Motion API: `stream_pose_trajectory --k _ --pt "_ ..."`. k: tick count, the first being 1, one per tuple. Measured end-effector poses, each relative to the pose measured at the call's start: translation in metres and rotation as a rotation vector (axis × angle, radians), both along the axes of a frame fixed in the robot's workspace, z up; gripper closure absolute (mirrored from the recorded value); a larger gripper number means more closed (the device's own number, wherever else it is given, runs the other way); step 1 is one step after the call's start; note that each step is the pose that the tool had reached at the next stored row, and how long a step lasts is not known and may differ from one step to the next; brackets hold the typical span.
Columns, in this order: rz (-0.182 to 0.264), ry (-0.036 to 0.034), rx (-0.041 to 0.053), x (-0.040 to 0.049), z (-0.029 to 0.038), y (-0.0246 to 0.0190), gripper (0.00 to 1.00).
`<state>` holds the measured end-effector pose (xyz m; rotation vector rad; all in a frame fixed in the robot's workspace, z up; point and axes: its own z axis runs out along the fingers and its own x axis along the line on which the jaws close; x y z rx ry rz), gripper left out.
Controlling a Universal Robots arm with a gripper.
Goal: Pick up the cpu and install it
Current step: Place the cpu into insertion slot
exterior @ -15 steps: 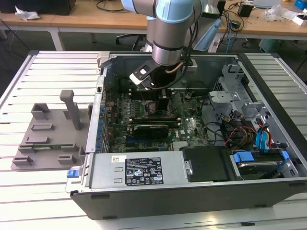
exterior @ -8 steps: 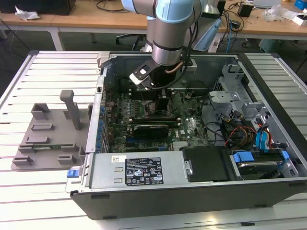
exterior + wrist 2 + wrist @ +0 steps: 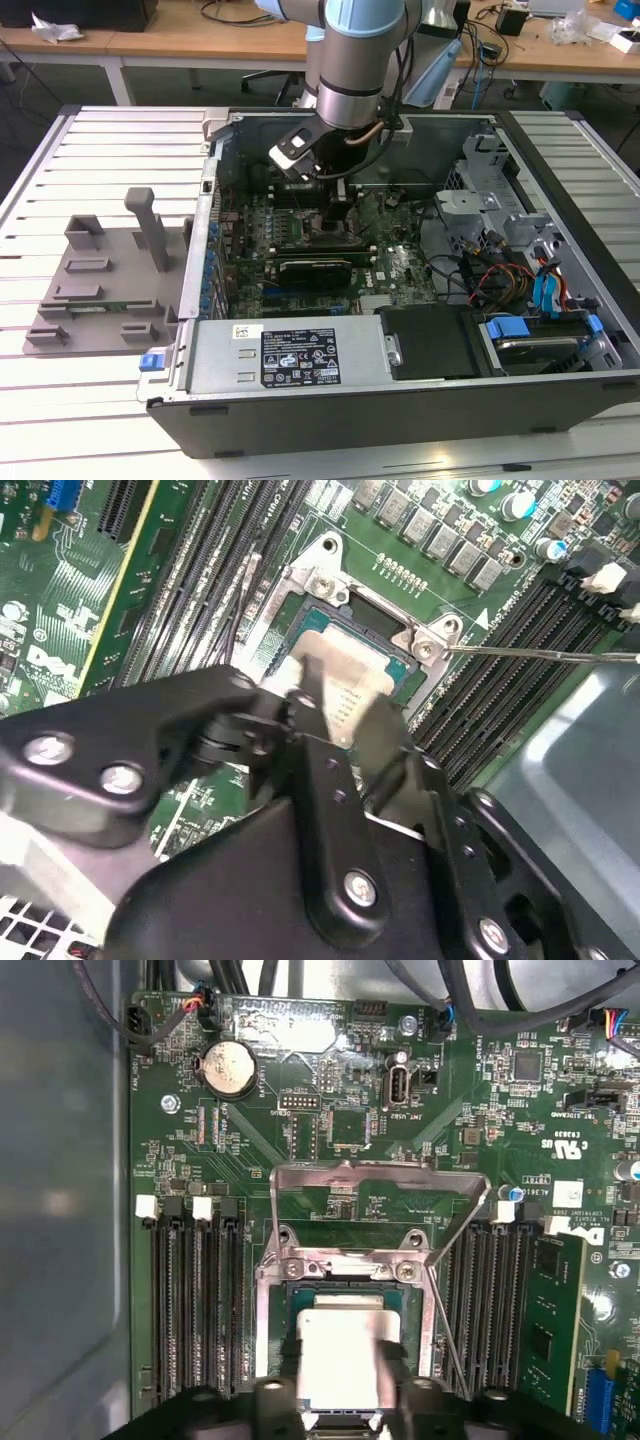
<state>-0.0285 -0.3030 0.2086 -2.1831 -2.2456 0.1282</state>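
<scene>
The cpu (image 3: 340,1345), a small square chip with a silvery lid, sits level in or just over the open motherboard socket (image 3: 345,1290). In both wrist views my gripper (image 3: 340,1370) is closing on it, one black finger at each of two opposite edges. In the second wrist view the cpu (image 3: 345,680) shows between the fingers (image 3: 310,695), framed by the socket (image 3: 340,615). In the exterior view my gripper (image 3: 335,222) reaches straight down into the open computer case (image 3: 300,370), over the middle of the motherboard.
The socket's metal load plate (image 3: 375,1175) is flipped open and its thin lever (image 3: 447,1325) stands beside the socket. Memory slots (image 3: 195,1300) flank both sides. Cables (image 3: 490,275) and drive bays (image 3: 545,330) fill the case's right in the exterior view. A grey fixture tray (image 3: 95,295) with an upright post lies outside, to the left.
</scene>
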Motion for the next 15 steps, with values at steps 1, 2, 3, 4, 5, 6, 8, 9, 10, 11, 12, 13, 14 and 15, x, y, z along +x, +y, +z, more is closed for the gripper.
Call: stream_pose_trajectory --k 1,2,3,4,5,6,8,9,10,11,12,13,14,15 --pt "0.000 0.0000 0.0000 -0.0003 0.0000 -0.0016 0.71" --pt "0.000 -0.0002 0.0000 -0.0011 0.0000 -0.0050 0.76" --pt "0.000 -0.0002 0.0000 -0.0014 0.0000 -0.0069 0.89" --pt "0.000 -0.0003 0.0001 -0.0015 -0.0004 -0.0070 0.89" --pt "0.000 -0.0002 0.0001 -0.0015 -0.0019 -0.0071 0.89" --pt "0.000 0.0000 -0.0001 -0.0016 -0.0038 -0.0071 0.89" --pt "0.000 0.0007 -0.0006 -0.0011 -0.0052 -0.0073 0.89" --pt "0.000 0.0003 -0.0004 0.0004 -0.0055 -0.0072 0.89" --pt "0.000 0.0003 0.0001 0.0027 -0.0057 -0.0071 0.89" --pt "0.000 0.0006 -0.0001 0.0058 -0.0056 -0.0072 0.89" --pt "0.000 0.0009 0.0000 0.0082 -0.0056 -0.0072 0.89" --pt "0.000 0.0008 0.0001 0.0105 -0.0057 -0.0071 0.89" --pt "0.000 0.0002 0.0011 0.0112 -0.0047 -0.0069 0.89" --pt "0.000 -0.0004 0.0024 0.0114 -0.0028 -0.0067 0.89"
